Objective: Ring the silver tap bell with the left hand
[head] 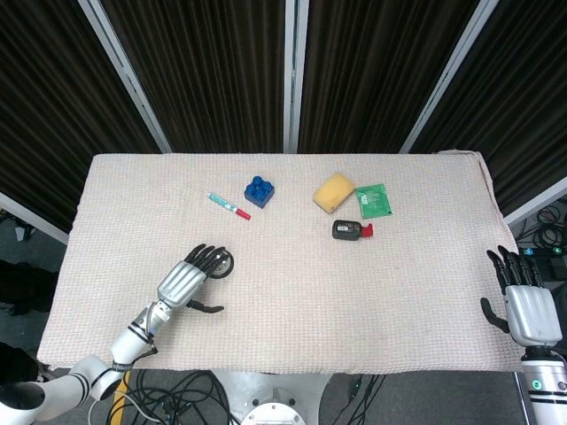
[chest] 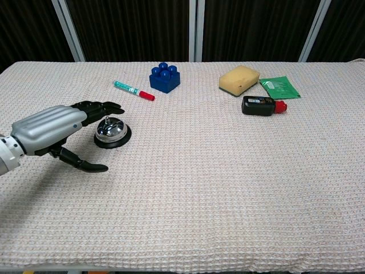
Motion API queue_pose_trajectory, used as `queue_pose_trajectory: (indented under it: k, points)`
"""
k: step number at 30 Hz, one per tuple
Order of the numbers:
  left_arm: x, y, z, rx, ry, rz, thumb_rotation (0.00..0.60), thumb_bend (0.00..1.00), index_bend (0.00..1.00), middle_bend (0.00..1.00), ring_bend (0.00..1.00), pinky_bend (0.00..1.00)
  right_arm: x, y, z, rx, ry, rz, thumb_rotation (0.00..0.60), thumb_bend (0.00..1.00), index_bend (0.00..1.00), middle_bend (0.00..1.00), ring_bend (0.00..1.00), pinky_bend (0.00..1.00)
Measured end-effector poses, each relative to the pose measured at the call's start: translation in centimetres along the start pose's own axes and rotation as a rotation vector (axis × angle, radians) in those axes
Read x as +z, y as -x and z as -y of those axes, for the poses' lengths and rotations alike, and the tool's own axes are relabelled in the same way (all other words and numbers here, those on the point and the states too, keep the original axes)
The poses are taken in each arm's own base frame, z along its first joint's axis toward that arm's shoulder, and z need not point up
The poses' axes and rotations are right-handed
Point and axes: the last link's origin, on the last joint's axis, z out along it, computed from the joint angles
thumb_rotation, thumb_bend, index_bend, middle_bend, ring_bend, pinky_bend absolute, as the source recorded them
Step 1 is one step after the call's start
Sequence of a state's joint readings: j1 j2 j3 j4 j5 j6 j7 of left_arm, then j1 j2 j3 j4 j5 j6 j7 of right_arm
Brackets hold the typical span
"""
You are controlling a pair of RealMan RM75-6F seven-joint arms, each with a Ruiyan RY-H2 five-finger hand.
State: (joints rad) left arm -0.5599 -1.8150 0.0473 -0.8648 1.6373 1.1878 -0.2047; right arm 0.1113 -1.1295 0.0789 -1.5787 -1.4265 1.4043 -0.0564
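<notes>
One target — the silver tap bell (chest: 112,131) sits left of the table's (chest: 228,188) middle. We see the left hand (chest: 54,130) hovering just above it, fingers (chest: 102,107) spread, holding nothing — next move probably calls for pressing down on the button.

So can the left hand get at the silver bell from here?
Probably yes: the left hand hovers open right beside the bell, fingertips above its dome, and nothing lies between them.

Robot hands, L & R: silver backs, black fingers.
Left hand (chest: 48,129): ribbed silver shell, black thumb, silver-white wrist cuff. Right hand (head: 529,310): same build, ribbed silver back plate.
</notes>
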Motion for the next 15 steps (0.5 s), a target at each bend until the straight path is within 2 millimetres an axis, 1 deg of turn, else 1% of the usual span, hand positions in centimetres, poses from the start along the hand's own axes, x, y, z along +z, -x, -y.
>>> queue_pose_trajectory:
  k: [3, 8, 11, 15]
  points:
    - [-0.2, 0.4, 0.2, 0.001, -0.007, 0.029, 0.275, 0.0, 0.0, 0.0, 0.0, 0.0, 0.0, 0.0, 0.0, -0.002, 0.0, 0.002, 0.6, 0.29, 0.0, 0.0, 0.0, 0.0]
    - [-1.0, 1.8, 0.5, 0.005, -0.028, 0.101, 0.275, 0.0, 0.0, 0.0, 0.0, 0.0, 0.0, 0.0, 0.0, 0.001, 0.001, 0.0, 0.6, 0.29, 0.0, 0.0, 0.0, 0.0]
    - [-0.9, 1.6, 0.5, 0.002, -0.028, 0.089, 0.275, 0.0, 0.0, 0.0, 0.0, 0.0, 0.0, 0.0, -0.1, 0.003, 0.001, -0.001, 0.6, 0.29, 0.0, 0.0, 0.0, 0.0]
    - [-0.5, 0.8, 0.1, -0.007, -0.011, 0.038, 0.277, 0.0, 0.0, 0.0, 0.0, 0.0, 0.0, 0.0, -0.2, 0.003, 0.004, -0.001, 0.6, 0.29, 0.0, 0.0, 0.0, 0.0]
